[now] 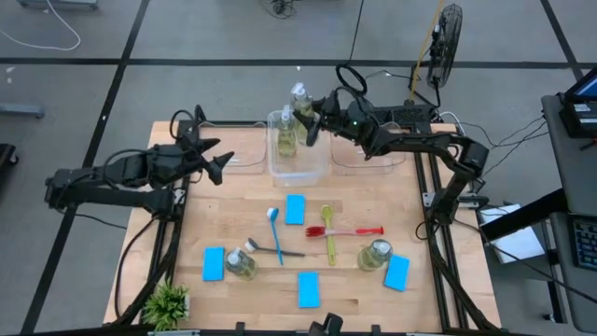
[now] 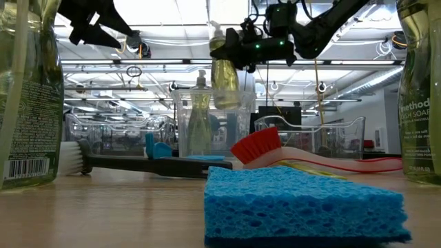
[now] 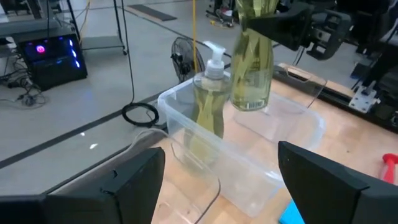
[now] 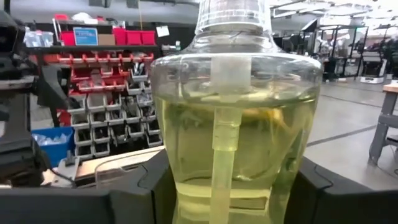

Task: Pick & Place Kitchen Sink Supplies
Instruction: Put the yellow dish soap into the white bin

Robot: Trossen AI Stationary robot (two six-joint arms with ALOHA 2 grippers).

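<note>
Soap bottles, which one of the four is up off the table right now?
The soap bottle clamped in the right gripper, hanging over the middle clear bin. Another bottle stands inside that bin; the other two sit on the table's front half.

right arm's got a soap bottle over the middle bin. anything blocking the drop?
Partly. The right gripper holds a soap bottle above the middle clear bin, where another bottle already stands upright at one end. The remaining bin space looks open. The left gripper waits apart, fingers open.
</note>
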